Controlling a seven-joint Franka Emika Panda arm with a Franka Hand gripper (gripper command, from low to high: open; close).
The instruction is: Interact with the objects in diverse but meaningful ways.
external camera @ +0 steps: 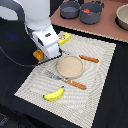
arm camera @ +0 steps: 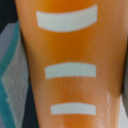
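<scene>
Gripper (external camera: pixel 44 54) sits low at the placemat's (external camera: pixel 95 87) far edge, right on the orange bread loaf (arm camera: pixel 67 65), which fills the wrist view; it's open, but can't tell how far. Banana (external camera: pixel 54 93) near the front edge, plate (external camera: pixel 70 66) mid-mat.

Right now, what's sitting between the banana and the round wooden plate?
In the exterior view, a wooden-handled fork lies on the striped placemat, between the banana and the plate.
</scene>
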